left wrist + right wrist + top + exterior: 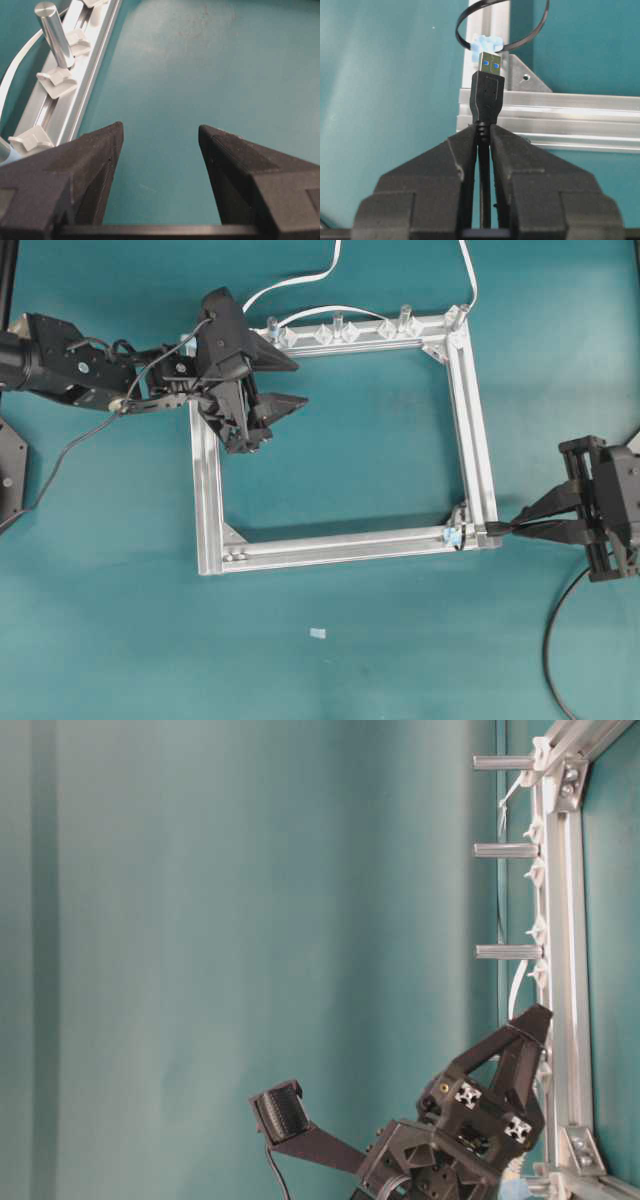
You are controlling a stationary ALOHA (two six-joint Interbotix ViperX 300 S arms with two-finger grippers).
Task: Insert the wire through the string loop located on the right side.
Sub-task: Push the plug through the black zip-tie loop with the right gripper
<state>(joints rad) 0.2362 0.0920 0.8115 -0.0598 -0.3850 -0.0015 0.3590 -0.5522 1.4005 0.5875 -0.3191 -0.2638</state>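
Now the right gripper (482,132), jaws clamped on the wire (487,92), is aiming its plug at the loop (502,25) just beyond. Keeping the plug level and centred should help; the left gripper (159,145) is hanging open, over the frame's upper-left corner.

A teal table surface (340,670) is filling the whole overhead frame, soft light is glancing off it, and shadows are lying at centre.

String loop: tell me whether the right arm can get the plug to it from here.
Probably yes. The right gripper holds the wire with its plug aimed at the string loop, nothing between them.
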